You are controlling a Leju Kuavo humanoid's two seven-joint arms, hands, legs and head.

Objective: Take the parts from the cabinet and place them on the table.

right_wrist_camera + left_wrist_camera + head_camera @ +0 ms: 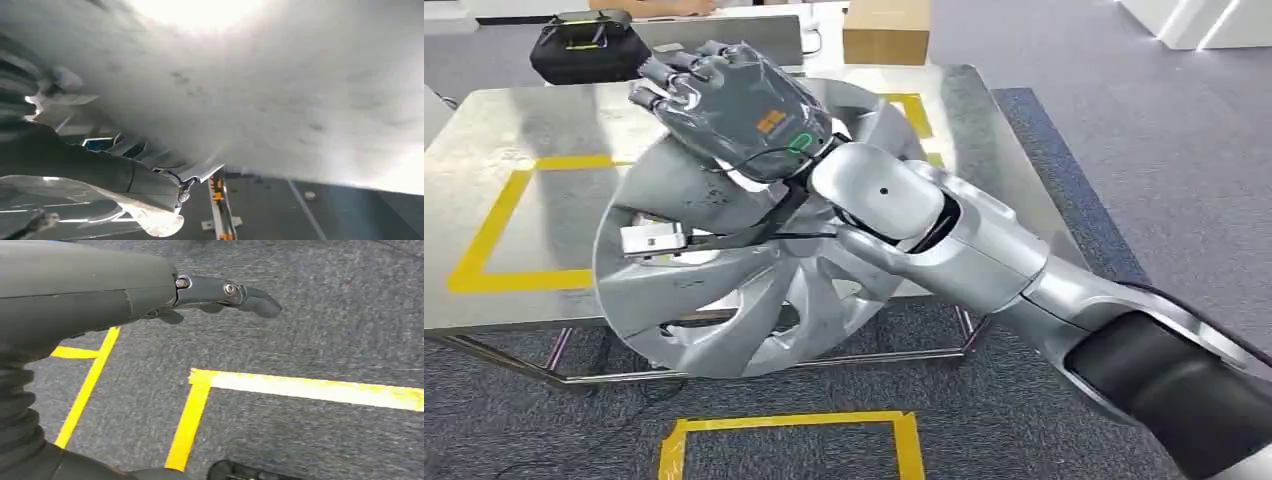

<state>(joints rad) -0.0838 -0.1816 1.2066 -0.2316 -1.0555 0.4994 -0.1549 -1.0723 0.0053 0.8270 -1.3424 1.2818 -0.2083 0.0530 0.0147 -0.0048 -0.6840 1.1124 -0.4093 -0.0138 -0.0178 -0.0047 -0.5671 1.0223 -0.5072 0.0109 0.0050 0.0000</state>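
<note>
Presently, in the head view, the right hand (729,110) grips the silver wheel cover (724,270) at its 12 o'clock rim, holding it tilted over the near edge of the metal table (514,130), which bears a yellow tape outline (484,235). In the left wrist view, the left hand (100,295) hangs above grey carpet (325,330), fingers (250,297) extended, holding nothing. In the right wrist view, the wheel cover (275,100) sits blurred against the hand.

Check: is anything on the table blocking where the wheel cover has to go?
Nothing visible. The right robot hand holds the wheel cover half over the table edge; the bare metal inside the yellow tape looks free.
</note>
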